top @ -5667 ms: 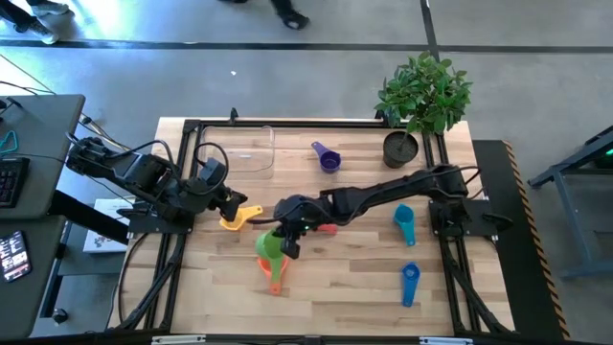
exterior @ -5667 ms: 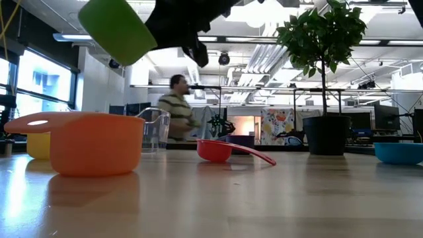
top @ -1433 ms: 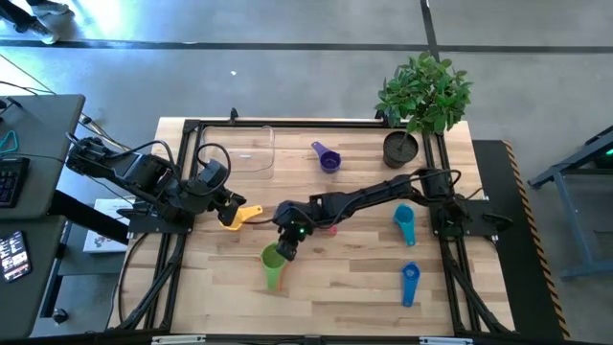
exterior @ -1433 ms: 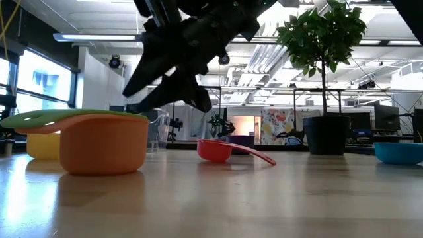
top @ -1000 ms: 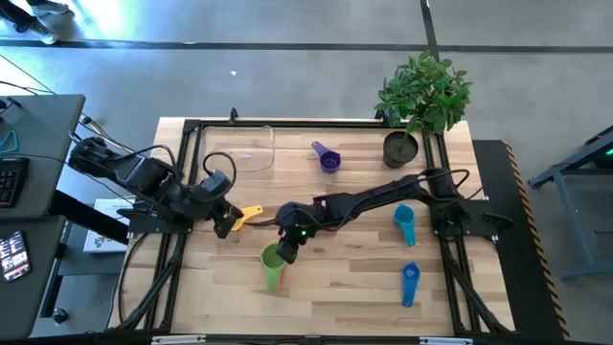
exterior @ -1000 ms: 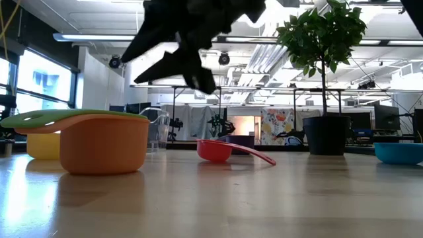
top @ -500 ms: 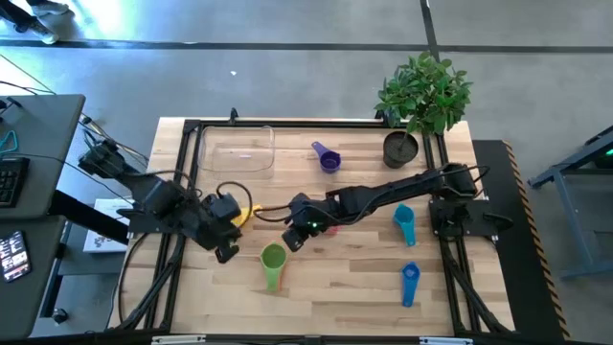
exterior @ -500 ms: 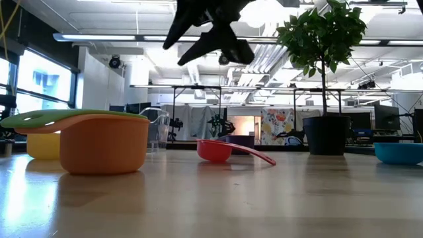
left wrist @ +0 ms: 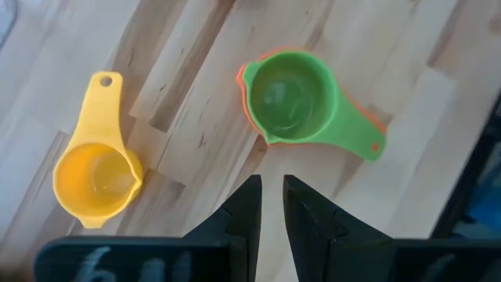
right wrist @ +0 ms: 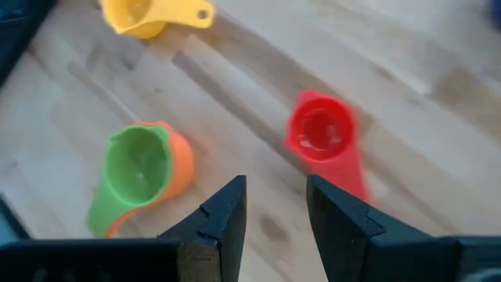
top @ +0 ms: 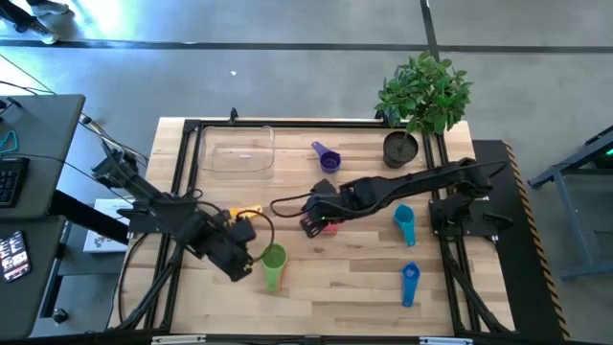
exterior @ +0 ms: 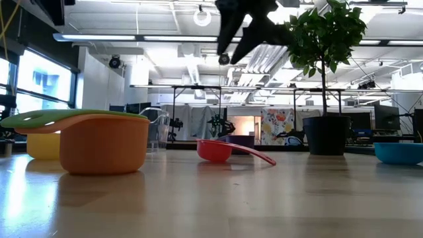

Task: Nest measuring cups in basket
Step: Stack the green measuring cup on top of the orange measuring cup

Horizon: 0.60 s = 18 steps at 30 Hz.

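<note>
Green cup (top: pixel 272 257) now sits nested inside the orange cup (exterior: pixel 102 142) on the worktop, front-left of centre. I've pulled the right gripper (top: pixel 311 222) back off it; it's empty, fingers apart, hovering over the red cup (right wrist: pixel 321 133). Meanwhile the left gripper (top: pixel 241 259) has swung in from near the yellow cup (top: pixel 242 213) and sits just beside the green/orange pair, fingers nearly together w/ only a slim gap, holding nothing.

So one nest done, but nothing's in the basket (top: pixel 237 150) yet; it's at the back-left, bare. Purple cup (top: pixel 327 158), teal cup (top: pixel 404 224) and blue cup (top: pixel 410 283) lie loose. Red looks like my next pick, prob. w/ the right arm.
</note>
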Available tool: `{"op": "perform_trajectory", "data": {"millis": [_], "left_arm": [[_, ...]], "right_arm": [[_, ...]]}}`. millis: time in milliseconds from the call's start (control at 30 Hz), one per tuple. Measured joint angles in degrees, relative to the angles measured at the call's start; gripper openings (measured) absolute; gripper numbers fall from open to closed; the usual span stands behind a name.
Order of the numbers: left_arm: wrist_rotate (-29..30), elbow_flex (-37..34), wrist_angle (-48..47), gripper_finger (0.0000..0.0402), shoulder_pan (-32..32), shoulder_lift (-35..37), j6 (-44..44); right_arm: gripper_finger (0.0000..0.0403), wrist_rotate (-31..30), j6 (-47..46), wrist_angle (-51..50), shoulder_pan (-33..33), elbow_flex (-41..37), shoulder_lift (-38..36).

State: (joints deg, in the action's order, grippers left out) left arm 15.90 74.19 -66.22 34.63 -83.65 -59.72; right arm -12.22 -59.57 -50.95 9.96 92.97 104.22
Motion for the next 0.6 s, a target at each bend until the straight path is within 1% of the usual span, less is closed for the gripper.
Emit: {"op": "perform_trajectory", "data": {"millis": [167,267,333,467,600], "left_arm": [[-0.9,0.0,0.1,0.0047,0.0,-4.1,-1.5],[-1.0,0.0,0.2,0.0047,0.0,-6.1,-3.0],[-1.3,0.0,0.5,0.0047,0.0,-7.2,-4.6],[-2.5,0.0,0.6,0.0047,0.0,-9.4,-7.1],[-5.4,0.0,1.4,0.0047,0.1,-11.9,-9.2]], "right_arm": [[0.0126,-1.2,1.6,-4.9,-1.6,0.0,-1.6],[0.0126,-1.1,4.2,-6.8,-2.8,0.0,-2.1],[0.0126,-0.7,5.8,-7.6,-3.6,0.0,-2.1],[0.0126,1.8,9.1,-8.9,-5.1,0.0,-2.1],[0.0126,2.3,11.7,-9.7,-6.2,0.0,-2.1]]}}
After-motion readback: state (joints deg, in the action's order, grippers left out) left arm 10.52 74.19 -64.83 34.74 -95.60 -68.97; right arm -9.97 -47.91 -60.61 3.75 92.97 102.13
